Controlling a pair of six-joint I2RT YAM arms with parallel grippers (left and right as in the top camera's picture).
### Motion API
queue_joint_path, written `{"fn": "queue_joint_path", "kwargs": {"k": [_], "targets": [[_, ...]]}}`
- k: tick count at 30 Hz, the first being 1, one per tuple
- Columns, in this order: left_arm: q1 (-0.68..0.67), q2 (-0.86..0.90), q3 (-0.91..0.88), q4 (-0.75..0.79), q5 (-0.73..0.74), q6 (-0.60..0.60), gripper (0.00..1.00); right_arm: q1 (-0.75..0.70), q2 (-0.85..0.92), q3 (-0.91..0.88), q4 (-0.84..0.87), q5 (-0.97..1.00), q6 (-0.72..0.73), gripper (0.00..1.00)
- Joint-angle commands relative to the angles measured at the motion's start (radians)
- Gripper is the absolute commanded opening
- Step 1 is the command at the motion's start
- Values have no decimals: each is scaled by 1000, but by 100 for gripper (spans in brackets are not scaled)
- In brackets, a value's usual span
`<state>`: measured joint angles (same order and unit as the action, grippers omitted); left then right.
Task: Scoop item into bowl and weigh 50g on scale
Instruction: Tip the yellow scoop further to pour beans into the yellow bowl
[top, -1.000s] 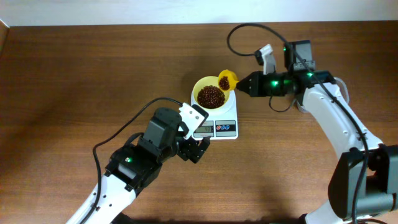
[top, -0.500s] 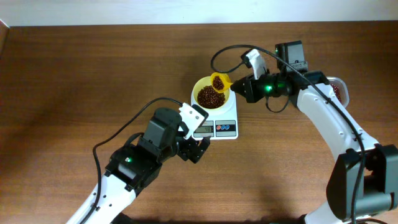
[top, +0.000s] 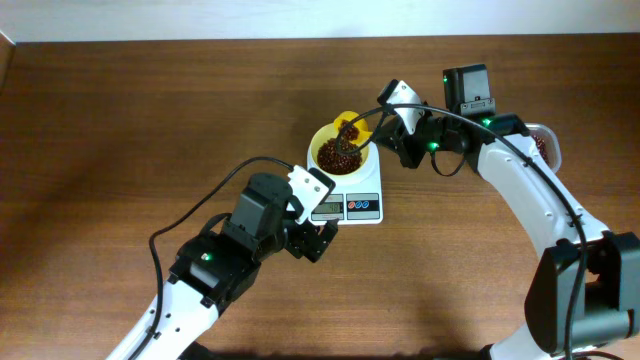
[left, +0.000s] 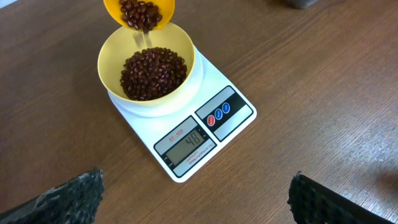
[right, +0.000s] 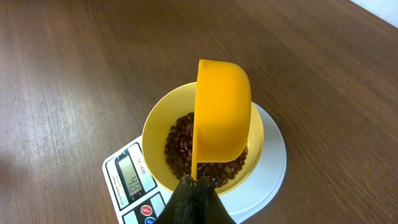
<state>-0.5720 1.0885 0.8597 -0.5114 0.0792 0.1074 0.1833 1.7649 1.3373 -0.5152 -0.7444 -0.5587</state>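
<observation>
The small dark red-brown beans lie mostly as a loose heap in the small round pale yellow bowl, which sits on the platform of the small white kitchen scale on the brown wooden surface. More beans fill the orange-yellow plastic scoop, which is tipped steeply over the bowl's far rim, and a few drop from its lip.

The right tool is closed tight on the scoop's handle. The left tool hangs near the front of the scale with its fingers spread wide and nothing between them.

The step in hand looks like the final topping-up pour. The grey display reads 48 from the left wrist view; from the right wrist view the same digits appear sideways. With the target so near, the next move likely calls for only a few more beans. That would mean a slight extra tilt or a gentle shake, then levelling the scoop as soon as the reading reaches fifty. Emptying the whole scoop would probably overshoot.

Small red lettering above the display seems to read SF-400, though it is too fine to be sure. A red round button and two blue round buttons sit beside the display; any marks on them are too small to read.
</observation>
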Motion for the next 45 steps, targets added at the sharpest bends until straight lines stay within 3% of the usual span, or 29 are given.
{"fn": "queue_joint_path", "kwargs": {"k": [1,11,17,45], "targets": [[-2,0,-8,2,3,-13,99,7,-7,17,3,-3,-18,4],[-2,0,-8,2,3,-13,99,7,-7,17,-1,-4,7,4],[-2,0,-8,2,3,-13,99,7,-7,17,-31,-7,281,4],[-2,0,-8,2,3,-13,99,7,-7,17,-29,-93,381,4]]}}
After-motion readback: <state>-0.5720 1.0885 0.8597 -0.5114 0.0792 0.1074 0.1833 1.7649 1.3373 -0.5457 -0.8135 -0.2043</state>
